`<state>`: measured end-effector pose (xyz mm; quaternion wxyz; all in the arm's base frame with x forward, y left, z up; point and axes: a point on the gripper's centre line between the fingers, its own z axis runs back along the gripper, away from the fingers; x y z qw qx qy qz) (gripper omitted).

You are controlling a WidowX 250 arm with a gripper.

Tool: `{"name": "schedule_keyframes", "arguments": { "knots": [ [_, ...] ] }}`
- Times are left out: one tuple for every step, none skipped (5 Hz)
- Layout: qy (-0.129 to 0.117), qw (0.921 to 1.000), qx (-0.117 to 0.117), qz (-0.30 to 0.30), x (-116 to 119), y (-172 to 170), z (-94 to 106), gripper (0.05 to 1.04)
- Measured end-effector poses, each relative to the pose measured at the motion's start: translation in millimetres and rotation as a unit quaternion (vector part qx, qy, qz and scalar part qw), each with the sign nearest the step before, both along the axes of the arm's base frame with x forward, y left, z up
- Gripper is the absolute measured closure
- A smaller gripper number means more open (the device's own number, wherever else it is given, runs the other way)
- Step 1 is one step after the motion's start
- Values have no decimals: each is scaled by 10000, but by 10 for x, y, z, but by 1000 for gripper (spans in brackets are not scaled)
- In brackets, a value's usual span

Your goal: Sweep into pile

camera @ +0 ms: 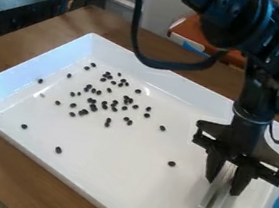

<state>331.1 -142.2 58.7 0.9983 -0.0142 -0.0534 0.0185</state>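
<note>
a brown wooden table [14, 173] carries a wide white tray [109, 172].

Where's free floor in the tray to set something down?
Bare: the white tray's near-wall strip, between the lowest lone bean in view and the metal bar. Crowded: the bean cluster toward the far left in view, and around the hand gripping the bar.

Beans [92, 100]: small, dark, oval; unpiled, loosely clustered in far-left part of white tray [109, 172], with strays toward left, near and right sides. Metal bar [215, 198]: silvery, straight, grooved, hollow-profiled at near end; gripped by end effector [224, 183] in tray's right part, lengthwise from far to near.
</note>
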Motion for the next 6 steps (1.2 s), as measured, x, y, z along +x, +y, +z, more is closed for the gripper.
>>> {"name": "schedule_keyframes", "arguments": {
  "knots": [
    [32, 9999, -6, -111, -16, 99, -11, 711],
    [76, 9998, -33, -161, -5, 251, -16, 711],
    [59, 9999, -10, -147, 13, 495, -25, 711],
    [31, 9998, 2, -191, 29, 661, -25, 711],
    [28, 9999, 5, -143, 9, 879, -22, 711],
    [53, 9998, -1, -167, -1, 1079, -23, 711]
  ]
}}
